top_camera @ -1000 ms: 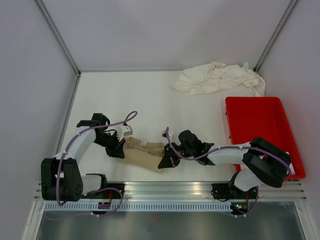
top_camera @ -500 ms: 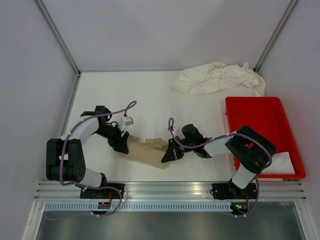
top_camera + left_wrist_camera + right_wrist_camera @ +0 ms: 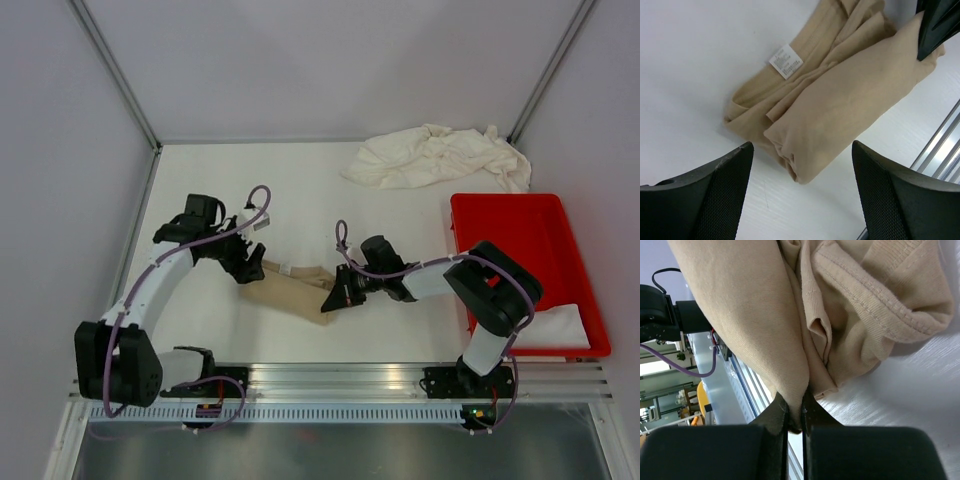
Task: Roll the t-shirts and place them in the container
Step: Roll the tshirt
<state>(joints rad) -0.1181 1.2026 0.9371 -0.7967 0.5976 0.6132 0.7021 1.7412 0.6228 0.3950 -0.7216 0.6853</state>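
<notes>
A tan t-shirt (image 3: 293,290) lies rolled into a short bundle on the white table, between the two arms. In the left wrist view the roll (image 3: 850,105) shows a small white neck label (image 3: 785,61) and loose folds beside it. My left gripper (image 3: 247,267) hangs open just off the roll's left end, its fingers (image 3: 705,200) wide apart and touching nothing. On the roll's right end my right gripper (image 3: 338,298) is shut, pinching a fold of tan cloth (image 3: 765,315) between its fingertips (image 3: 794,415). Cream-white t-shirts (image 3: 438,157) lie crumpled at the back right.
A red plastic tray (image 3: 520,265) stands at the right edge with a white cloth (image 3: 560,327) in its near corner. The aluminium rail (image 3: 340,385) runs along the near table edge, close to the roll. Grey walls close in the left, right and back.
My left gripper has let go of the roll's left end, opened wide and drawn back up, away from the rail. The right gripper stays shut on the cloth; the roll has shifted slightly away from the rail.
</notes>
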